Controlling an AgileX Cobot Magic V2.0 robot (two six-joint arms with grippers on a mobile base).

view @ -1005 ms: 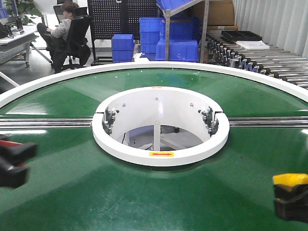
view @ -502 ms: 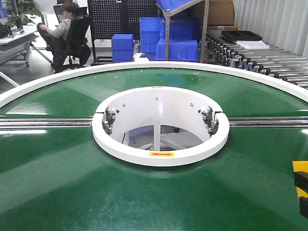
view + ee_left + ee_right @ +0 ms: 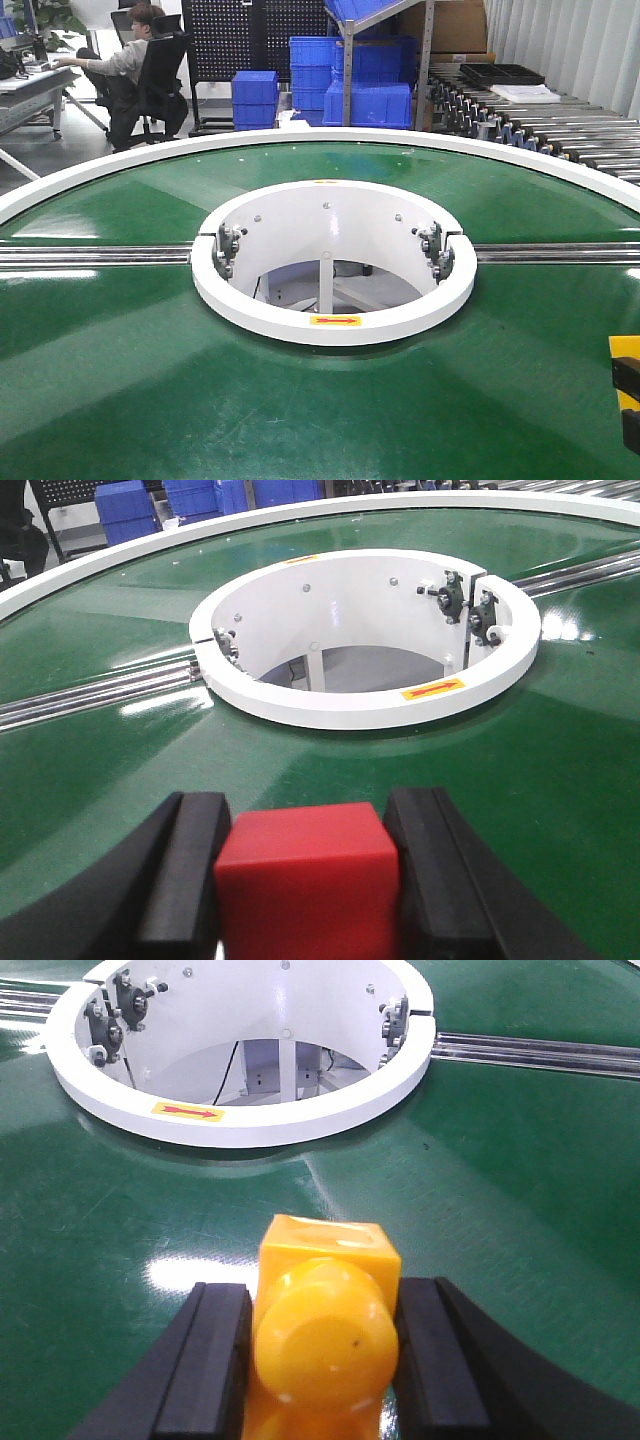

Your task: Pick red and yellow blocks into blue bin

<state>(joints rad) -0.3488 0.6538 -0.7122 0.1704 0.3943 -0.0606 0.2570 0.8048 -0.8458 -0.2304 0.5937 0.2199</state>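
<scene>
In the left wrist view my left gripper (image 3: 308,825) is shut on the red block (image 3: 305,890), a squarish cube held between the two black fingers (image 3: 185,870) above the green surface. In the right wrist view my right gripper (image 3: 322,1295) is shut on the yellow block (image 3: 328,1345), which has a rounded knob facing the camera. In the front view only a sliver of the right gripper (image 3: 632,405) and the yellow block (image 3: 624,348) shows at the right edge. The left gripper is outside the front view. The blue bin is out of view.
A large round green table (image 3: 150,380) has a white ring (image 3: 330,320) around a central opening, and metal rails (image 3: 90,255) run left and right. Ribbed blue crates (image 3: 365,100) are stacked far behind. A seated person (image 3: 135,60) is at the back left, and a roller conveyor (image 3: 540,130) at the back right.
My left gripper with the red block has left the front view at the left edge. My right gripper with the yellow block has moved right, to the frame's edge.
</scene>
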